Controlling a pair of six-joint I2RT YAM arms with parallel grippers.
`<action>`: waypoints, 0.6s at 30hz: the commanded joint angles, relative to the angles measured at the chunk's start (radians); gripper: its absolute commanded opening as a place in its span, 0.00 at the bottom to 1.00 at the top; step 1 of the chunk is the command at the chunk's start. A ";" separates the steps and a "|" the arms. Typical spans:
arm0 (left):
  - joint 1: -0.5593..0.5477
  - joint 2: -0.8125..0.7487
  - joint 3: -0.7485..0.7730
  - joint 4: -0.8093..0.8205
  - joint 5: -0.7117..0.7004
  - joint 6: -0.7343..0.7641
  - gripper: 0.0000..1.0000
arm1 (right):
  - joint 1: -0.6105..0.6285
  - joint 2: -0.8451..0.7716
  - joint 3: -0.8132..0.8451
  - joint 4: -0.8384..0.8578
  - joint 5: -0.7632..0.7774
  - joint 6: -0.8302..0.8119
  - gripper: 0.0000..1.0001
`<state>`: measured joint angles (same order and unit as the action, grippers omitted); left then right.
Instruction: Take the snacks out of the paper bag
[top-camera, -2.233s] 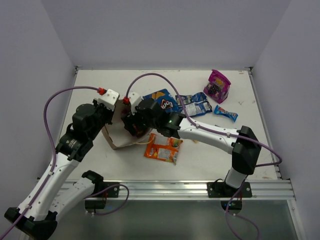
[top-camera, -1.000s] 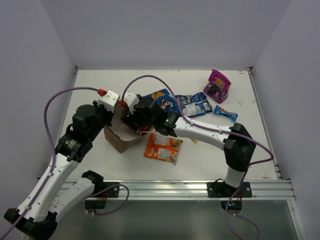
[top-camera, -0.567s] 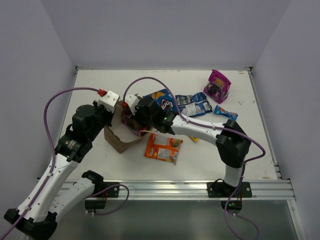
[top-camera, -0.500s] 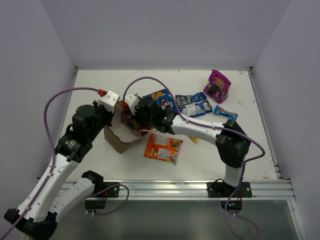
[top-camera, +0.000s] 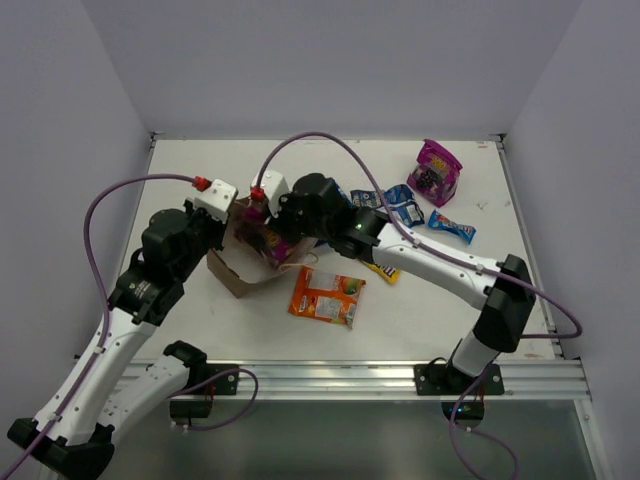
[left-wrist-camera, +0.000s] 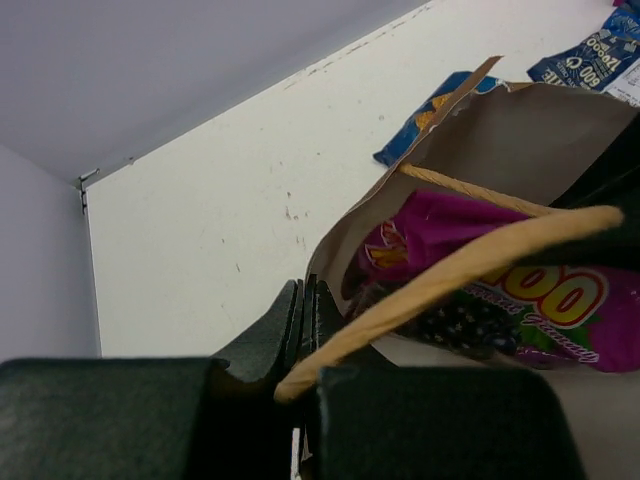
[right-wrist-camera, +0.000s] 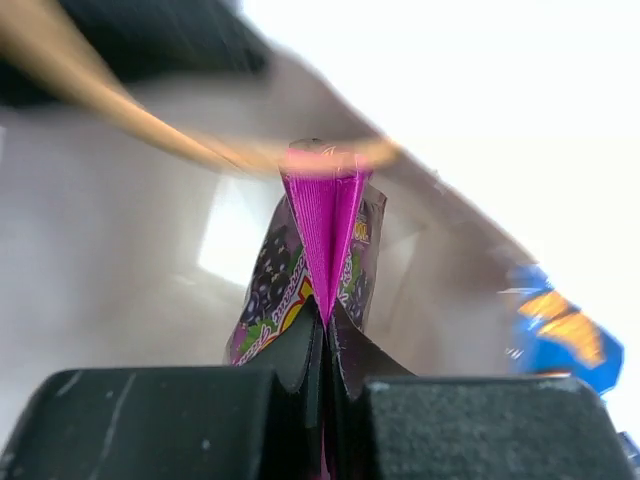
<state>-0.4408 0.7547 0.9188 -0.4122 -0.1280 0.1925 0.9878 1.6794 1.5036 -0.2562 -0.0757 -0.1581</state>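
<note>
At the left-centre of the white desk (top-camera: 190, 170), the brown kraft paper bag (top-camera: 235, 272) sits tilted, its creased walls spread at the mouth. The left tool (left-wrist-camera: 305, 325) is pressed together on the bag's thin rim, beside a twisted tan paper handle (left-wrist-camera: 470, 262). The right tool (right-wrist-camera: 326, 340) pinches the crimped top seam of a glossy magenta pouch (right-wrist-camera: 322, 215), which is in the bag's mouth. Outside the bag on the desk lie a flat orange packet (top-camera: 325, 297), a second magenta pouch (top-camera: 437, 170) and a small blue wrapper (top-camera: 452, 226).
</note>
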 joint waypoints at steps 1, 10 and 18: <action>0.001 -0.009 0.046 0.061 -0.013 -0.016 0.00 | 0.005 -0.150 0.107 0.150 -0.026 -0.038 0.00; -0.001 -0.009 0.052 0.052 -0.050 -0.011 0.00 | 0.005 -0.228 0.256 0.103 -0.006 -0.072 0.00; -0.001 0.024 0.064 0.036 -0.209 -0.051 0.00 | -0.014 -0.403 0.247 0.029 0.201 -0.117 0.00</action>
<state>-0.4408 0.7650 0.9352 -0.4057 -0.2565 0.1768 0.9901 1.4200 1.7084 -0.3161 0.0177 -0.2501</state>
